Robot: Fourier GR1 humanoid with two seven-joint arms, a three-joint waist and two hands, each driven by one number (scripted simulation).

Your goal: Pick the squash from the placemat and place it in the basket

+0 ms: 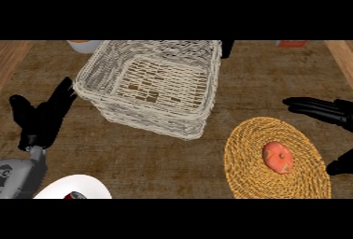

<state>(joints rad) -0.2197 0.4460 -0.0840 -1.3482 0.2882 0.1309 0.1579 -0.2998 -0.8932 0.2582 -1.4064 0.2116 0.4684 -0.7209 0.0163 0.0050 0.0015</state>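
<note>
An orange-red squash [278, 157] lies on a round woven yellow placemat [251, 177] at the lower right. A white wicker basket [110, 65] stands behind it at upper centre, with nothing inside. My right hand [322, 111] comes in from the right edge, open, its fingers stretched leftward above the placemat's far rim and its thumb low at the right edge; it does not touch the squash. At the left, my left hand [41, 119] rests open beside the basket with its fingers up.
A white plate [82, 184] with a dark red item on it sits at the lower left edge. A pale cup [84, 45] and a red object [293, 43] stand at the far edge. Wooden borders run along both sides.
</note>
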